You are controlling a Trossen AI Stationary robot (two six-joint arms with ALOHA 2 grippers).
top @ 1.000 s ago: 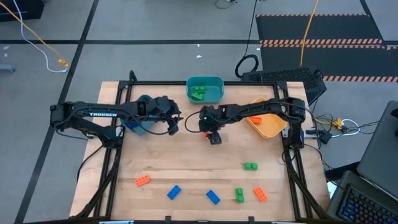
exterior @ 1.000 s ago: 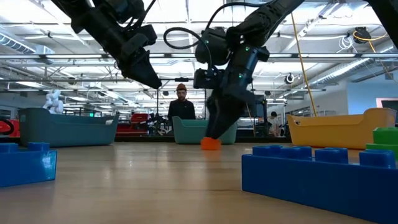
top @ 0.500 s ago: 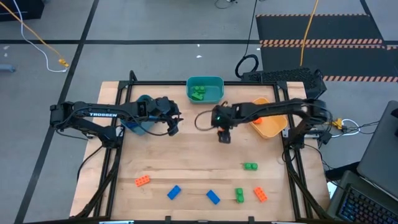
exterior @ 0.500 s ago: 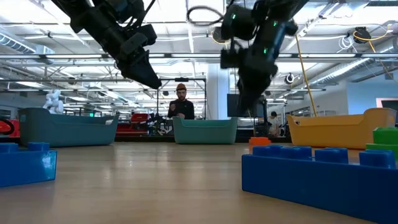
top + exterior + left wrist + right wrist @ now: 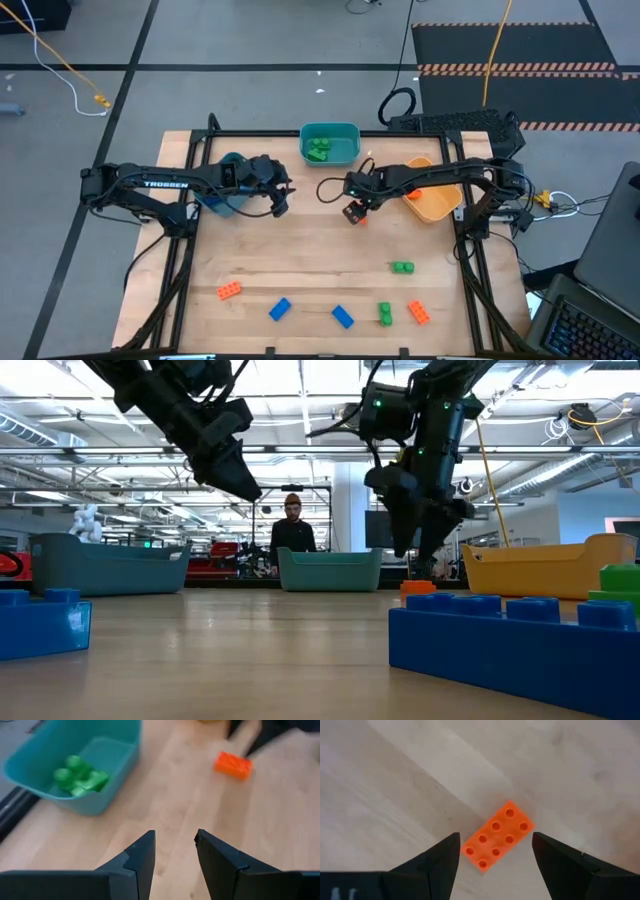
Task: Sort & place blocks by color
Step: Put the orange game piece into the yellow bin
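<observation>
An orange block lies flat on the table, studs up, also seen in the high view and the low view. My right gripper hangs open above it, pointing steeply down with a finger to either side and clear of it. My left gripper is open and holds nothing. It hovers over the far left of the table, beside the blue bin. Green blocks lie in the teal bin.
The orange-yellow bin stands at the far right under my right arm. Along the near edge lie an orange block, two blue blocks, two green blocks and another orange one. A person stands beyond the table.
My right gripper has risen off the table, moved toward the right edge and rolled about its own axis. The orange block, which was at its fingertips in the middle of the table, now lies farther right, toward the orange-yellow bin.
</observation>
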